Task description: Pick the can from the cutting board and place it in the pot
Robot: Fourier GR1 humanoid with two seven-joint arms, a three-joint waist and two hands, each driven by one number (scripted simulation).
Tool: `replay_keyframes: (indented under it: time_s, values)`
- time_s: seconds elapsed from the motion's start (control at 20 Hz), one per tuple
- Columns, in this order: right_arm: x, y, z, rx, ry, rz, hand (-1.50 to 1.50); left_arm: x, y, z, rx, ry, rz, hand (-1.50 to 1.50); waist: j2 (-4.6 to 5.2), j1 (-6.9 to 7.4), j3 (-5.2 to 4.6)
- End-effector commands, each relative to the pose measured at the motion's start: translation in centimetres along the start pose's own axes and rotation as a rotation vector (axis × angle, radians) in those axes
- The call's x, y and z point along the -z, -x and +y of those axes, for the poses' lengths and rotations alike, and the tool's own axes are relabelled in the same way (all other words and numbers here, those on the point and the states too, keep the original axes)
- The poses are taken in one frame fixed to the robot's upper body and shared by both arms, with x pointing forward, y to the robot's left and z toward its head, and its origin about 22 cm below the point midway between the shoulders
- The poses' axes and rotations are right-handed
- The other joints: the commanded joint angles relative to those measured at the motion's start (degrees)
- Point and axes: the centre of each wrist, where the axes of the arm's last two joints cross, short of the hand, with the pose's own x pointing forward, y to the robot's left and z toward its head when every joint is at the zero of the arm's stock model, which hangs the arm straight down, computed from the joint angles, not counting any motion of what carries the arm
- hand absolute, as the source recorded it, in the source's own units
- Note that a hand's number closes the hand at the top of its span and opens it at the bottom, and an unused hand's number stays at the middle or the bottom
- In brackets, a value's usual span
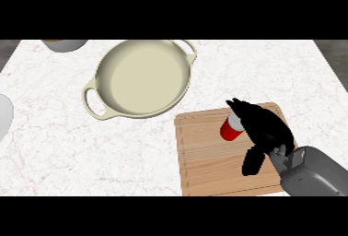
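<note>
A red can with a silver top stands on the wooden cutting board at the lower right. My right hand is over the board, right beside the can and covering its right side. Its fingers stretch past the can's top and its thumb hangs below, apart from the can; the hand is open. The cream pot, with two handles and nothing inside, sits up and to the left of the board. My left hand does not show.
A grey bowl is cut off by the top edge of the view, at the upper left. Part of a pale round object shows at the left edge. White marble counter lies left of the board.
</note>
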Motion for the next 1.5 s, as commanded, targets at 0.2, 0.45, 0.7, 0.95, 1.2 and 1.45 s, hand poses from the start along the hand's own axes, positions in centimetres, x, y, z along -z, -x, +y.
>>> replay_keyframes:
  time_s: [0.2,0.45,0.7,0.95,1.2,1.45]
  values:
    - [0.7,-0.5,1.3,0.022,-0.032,0.004,-1.5,-0.8,-10.0,-0.1,-0.185,-0.007,-0.498,0.0,-0.18,-2.69,-0.55]
    - [1.7,-0.6,1.3,0.037,-0.031,0.01,-1.5,-1.1,-10.4,-0.3,-0.2,-0.01,-0.514,0.0,0.24,-2.32,-0.45]
    - [2.2,-0.9,1.9,0.044,-0.05,0.021,1.5,-1.0,-10.4,0.2,-0.196,-0.026,-0.522,0.0,0.08,-1.99,-0.45]
    - [2.1,-1.5,1.1,-0.004,0.038,-0.039,1.5,-0.7,-9.9,-0.3,-0.191,-0.024,-0.499,0.0,-0.09,-2.06,-0.51]
    - [2.2,-2.0,0.7,-0.073,0.104,-0.073,1.5,-0.9,-10.2,-0.5,-0.201,-0.005,-0.505,0.0,-0.13,-2.32,-0.48]
    - [2.7,-1.4,1.3,-0.007,0.161,0.058,1.5,-0.9,-9.4,-0.2,-0.205,-0.017,-0.473,0.0,-0.9,-4.4,-0.5]
